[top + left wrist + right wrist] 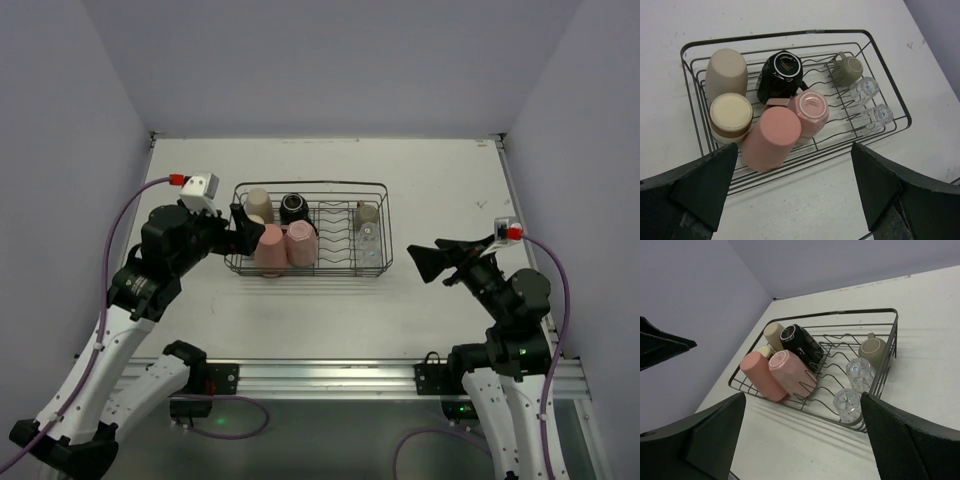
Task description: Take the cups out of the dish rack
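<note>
Cups (285, 247) lie in dish rack (310, 184); left tool (240, 228), right tool (418, 263) spread wide

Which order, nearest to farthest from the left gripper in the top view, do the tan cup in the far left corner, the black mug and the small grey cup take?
Counted from the left gripper:
1. the tan cup, at the left end of the dish rack
2. the black mug, next to it, toward the middle
3. the small grey cup, at the right end

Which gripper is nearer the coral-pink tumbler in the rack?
Left. The left gripper hovers open at the left end of the rack, just beside the tumbler; the right gripper sits open beyond its right end.
</note>
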Tool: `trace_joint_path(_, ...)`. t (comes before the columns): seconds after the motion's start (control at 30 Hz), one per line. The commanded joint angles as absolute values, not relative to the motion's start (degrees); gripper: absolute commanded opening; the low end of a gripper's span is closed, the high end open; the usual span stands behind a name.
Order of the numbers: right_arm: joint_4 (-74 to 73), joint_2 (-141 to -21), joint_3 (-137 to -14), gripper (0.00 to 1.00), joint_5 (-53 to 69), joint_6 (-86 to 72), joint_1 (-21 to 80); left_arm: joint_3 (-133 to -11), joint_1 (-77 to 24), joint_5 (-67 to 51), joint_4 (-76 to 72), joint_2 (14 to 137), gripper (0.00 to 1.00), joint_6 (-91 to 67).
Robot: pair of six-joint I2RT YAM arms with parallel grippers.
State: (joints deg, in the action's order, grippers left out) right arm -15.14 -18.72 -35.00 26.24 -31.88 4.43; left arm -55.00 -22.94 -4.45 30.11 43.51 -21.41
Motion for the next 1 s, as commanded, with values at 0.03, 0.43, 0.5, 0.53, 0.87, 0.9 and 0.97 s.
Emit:
trace_joint_path(0.03, -15.73, -19.51, -34.98, 0.99, 26.19, -31.82, 4.31, -56.43, -22.94, -4.31, 30.59, 44.38, 1.0, -19.86)
trace_joint_path(0.43, -9.41, -23.02, -31.38, 0.99, 29.7, -34.8, 4.22, -55.11, -24.16, -0.38, 28.65, 50.97, 1.0, -20.21)
trace_joint_path(0.5, -8.7, -23.29, -30.85, 0.99, 29.88, -34.98, 4.22, -55.02, -27.14, 4.02, 28.74, 51.94, 1.0, -20.21)
trace_joint_path(0.53, -8.27, -23.38, -30.41, 0.99, 29.8, -34.98, 4.31, -55.19, -28.46, 7.96, 28.74, 53.16, 1.0, -20.3)
trace_joint_path(0.87, -8.17, -23.82, -29.09, 0.99, 30.41, -33.66, 4.31, -53.97, -39.28, 24.25, 25.93, 62.31, 1.0, -22.76)
trace_joint_path(0.9, -8.17, -23.82, -29.0, 0.99, 30.67, -33.58, 4.31, -53.96, -40.24, 25.13, 25.67, 63.27, 1.0, -22.85)
trace_joint_path(0.97, -8.17, -23.99, -28.92, 0.99, 30.94, -33.31, 4.31, -54.14, -40.95, 27.5, 24.79, 65.3, 1.0, -22.85)
